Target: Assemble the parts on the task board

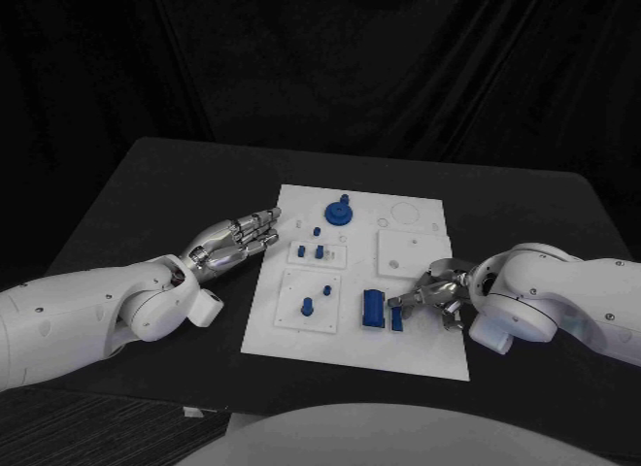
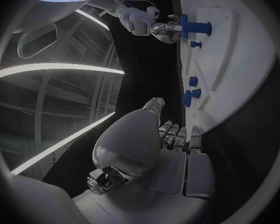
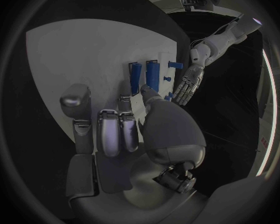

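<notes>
On black table (image 1: 139, 184), white task board (image 1: 419, 345) lay centred. Right hand (image 1: 435, 291) hovered over board's right side, fingertips above upright blue block (image 1: 373, 308); firm hold could not be told. Left hand (image 1: 237, 240) lay open, fingers straight, at board's left edge, holding nothing. Blue knob (image 1: 340, 210) stood at far end, small blue pegs (image 1: 311, 252) mid-board. Risk, as judgement: stray contact could tip block or shift unheld board.

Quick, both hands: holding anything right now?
Left hand: open, fingers extended, holding nothing.
Right hand: cannot tell; fingers curled above the blue block.
</notes>
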Available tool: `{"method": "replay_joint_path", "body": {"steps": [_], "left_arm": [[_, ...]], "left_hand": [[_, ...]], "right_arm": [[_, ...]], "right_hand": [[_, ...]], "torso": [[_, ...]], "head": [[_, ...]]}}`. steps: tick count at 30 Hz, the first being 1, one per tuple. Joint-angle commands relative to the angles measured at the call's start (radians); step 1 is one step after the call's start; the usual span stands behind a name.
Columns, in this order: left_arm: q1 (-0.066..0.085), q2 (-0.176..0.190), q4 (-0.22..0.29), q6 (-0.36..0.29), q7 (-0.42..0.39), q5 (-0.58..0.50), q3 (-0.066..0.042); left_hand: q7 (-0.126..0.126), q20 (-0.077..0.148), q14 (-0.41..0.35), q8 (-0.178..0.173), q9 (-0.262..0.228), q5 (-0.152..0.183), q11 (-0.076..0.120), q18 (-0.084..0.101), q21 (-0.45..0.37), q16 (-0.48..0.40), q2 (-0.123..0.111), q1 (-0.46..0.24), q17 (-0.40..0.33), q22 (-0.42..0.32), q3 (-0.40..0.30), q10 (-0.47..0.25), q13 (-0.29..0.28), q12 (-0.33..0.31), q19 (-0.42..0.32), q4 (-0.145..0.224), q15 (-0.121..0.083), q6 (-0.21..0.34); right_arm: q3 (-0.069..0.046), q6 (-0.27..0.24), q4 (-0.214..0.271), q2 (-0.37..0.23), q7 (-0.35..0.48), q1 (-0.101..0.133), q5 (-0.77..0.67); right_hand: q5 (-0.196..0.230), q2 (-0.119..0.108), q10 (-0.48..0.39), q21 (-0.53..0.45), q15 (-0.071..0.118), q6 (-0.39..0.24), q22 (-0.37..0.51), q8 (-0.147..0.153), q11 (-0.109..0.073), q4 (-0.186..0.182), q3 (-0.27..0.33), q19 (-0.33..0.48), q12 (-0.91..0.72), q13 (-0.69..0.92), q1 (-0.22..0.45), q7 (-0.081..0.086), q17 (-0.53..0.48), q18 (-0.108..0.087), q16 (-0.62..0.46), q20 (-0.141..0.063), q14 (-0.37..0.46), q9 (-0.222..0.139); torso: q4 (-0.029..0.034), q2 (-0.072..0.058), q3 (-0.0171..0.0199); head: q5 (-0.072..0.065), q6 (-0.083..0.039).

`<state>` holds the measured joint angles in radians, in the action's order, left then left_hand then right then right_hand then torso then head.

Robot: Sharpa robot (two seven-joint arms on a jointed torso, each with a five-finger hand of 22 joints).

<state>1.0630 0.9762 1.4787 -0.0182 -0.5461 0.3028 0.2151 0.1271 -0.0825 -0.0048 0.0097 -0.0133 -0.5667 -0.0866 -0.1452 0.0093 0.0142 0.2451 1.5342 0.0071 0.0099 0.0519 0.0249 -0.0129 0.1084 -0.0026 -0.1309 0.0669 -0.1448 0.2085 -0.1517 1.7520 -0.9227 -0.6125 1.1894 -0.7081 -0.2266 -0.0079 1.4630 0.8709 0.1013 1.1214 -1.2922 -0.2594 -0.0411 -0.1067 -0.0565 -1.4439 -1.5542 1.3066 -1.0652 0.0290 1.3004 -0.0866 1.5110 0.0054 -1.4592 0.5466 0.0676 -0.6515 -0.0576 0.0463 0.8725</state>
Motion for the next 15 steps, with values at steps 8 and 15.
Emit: {"method": "replay_joint_path", "body": {"steps": [8,15], "left_arm": [[-0.002,0.0,0.003,0.01,-0.019,-0.004,-0.001],[-0.003,0.004,0.008,0.007,-0.042,-0.004,-0.001]], "left_hand": [[0.004,-0.005,0.005,0.013,-0.009,-0.015,-0.01,0.073,-0.008,-0.014,0.001,-0.002,-0.007,-0.009,-0.017,-0.007,-0.009,0.02,0.004,0.001,0.019,0.005],[0.005,-0.006,0.005,0.014,-0.01,-0.016,-0.011,0.073,-0.008,-0.014,0.001,-0.003,-0.007,-0.009,-0.019,-0.006,-0.009,0.022,0.004,0.002,0.019,0.001]], "right_arm": [[0.0,-0.049,0.051,-0.047,0.007,0.001,-0.021],[0.0,-0.117,0.136,-0.125,0.135,0.025,-0.15]], "right_hand": [[0.137,-0.029,0.108,-0.02,0.004,-0.011,-0.122,-0.005,-0.005,-0.098,0.068,-0.015,-0.017,0.264,0.096,-0.002,0.181,-0.03,0.013,0.0,-0.094,0.006],[-0.055,-0.03,0.108,0.039,0.001,-0.063,-0.136,-0.012,0.001,-0.069,0.08,-0.029,-0.017,0.264,-0.007,0.006,0.206,-0.02,0.028,0.001,-0.099,0.022]], "torso": [[0.0,0.0,0.0002],[-0.0003,0.0,0.0]], "head": [[0.005,0.0],[0.004,0.0]]}}
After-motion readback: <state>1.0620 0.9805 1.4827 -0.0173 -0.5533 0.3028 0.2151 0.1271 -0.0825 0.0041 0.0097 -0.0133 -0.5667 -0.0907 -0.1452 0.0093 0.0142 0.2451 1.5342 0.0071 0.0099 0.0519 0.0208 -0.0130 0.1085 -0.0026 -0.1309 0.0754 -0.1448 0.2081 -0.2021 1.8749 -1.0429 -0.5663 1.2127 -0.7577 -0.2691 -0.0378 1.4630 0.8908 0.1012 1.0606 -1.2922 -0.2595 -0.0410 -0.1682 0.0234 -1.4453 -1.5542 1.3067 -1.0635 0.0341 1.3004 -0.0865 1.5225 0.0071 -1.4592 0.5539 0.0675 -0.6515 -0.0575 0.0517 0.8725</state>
